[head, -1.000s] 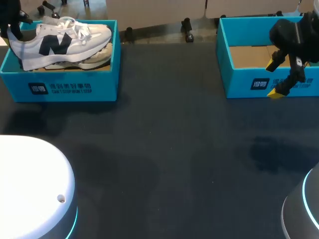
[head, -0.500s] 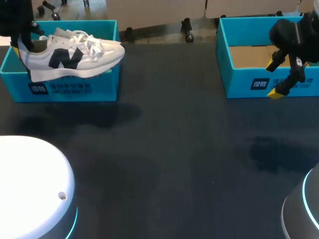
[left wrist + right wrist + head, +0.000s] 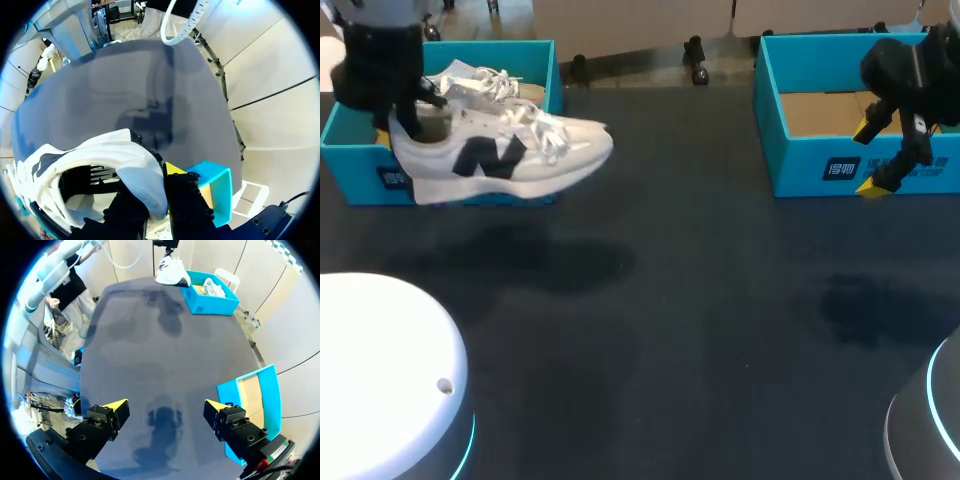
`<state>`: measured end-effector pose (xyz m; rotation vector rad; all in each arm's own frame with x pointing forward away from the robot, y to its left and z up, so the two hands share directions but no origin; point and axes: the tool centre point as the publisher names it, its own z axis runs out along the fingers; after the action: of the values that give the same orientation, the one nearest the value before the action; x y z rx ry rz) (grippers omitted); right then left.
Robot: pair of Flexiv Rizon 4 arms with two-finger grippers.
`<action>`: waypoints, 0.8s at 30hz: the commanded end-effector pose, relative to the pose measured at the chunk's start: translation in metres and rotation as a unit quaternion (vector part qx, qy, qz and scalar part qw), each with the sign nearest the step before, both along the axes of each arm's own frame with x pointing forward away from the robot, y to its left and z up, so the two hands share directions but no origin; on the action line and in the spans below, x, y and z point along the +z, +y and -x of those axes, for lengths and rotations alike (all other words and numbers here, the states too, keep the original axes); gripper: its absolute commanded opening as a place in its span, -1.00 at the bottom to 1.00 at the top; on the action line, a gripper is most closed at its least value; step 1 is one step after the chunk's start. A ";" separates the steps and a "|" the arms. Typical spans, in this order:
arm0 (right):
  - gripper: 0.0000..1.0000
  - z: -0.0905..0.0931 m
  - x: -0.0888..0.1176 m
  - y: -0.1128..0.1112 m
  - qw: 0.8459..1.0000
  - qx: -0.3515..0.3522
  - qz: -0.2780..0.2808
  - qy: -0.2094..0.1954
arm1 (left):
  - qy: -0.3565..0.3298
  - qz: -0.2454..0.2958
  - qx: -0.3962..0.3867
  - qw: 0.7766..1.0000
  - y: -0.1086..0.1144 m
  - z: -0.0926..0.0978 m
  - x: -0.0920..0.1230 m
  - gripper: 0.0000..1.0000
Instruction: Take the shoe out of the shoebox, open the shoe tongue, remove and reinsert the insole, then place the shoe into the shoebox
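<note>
A white sneaker (image 3: 510, 155) with a dark side mark hangs in the air in front of the left blue shoebox (image 3: 350, 165), toe pointing right. My left gripper (image 3: 400, 118) is shut on its heel. In the left wrist view the black fingers (image 3: 187, 195) clamp the heel collar of the sneaker (image 3: 100, 155), one inside and one outside, with the box corner (image 3: 215, 185) beside them. A second white shoe (image 3: 480, 82) lies in that box. My right gripper (image 3: 868, 158) hovers open and empty at the front of the right shoebox (image 3: 810, 165).
The right shoebox (image 3: 250, 400) shows a bare cardboard floor. My right gripper (image 3: 162, 405) hangs above dark tabletop (image 3: 700, 300), which stretches between the two boxes. Rounded white robot bases stand at the near left (image 3: 380, 370) and near right (image 3: 930, 420) corners.
My left gripper has carried the sneaker forward and to the right. The right arm has stayed still.
</note>
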<state>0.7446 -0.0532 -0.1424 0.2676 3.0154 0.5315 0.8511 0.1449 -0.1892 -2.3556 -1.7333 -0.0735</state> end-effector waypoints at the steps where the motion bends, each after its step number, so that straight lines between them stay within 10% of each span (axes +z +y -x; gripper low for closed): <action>1: 1.00 -0.001 0.000 0.001 1.000 0.000 0.001 0.001 | -0.014 -0.003 0.000 1.000 -0.012 0.025 -0.004 -1.00; 24: 1.00 -0.001 0.000 0.001 1.000 0.000 0.001 0.001 | 0.001 0.004 0.015 1.000 -0.103 0.118 -0.038 -1.00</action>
<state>0.7446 -0.0532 -0.1424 0.2675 3.0155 0.5316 0.7396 0.0490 -0.2249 -2.3346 -1.7693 -0.0421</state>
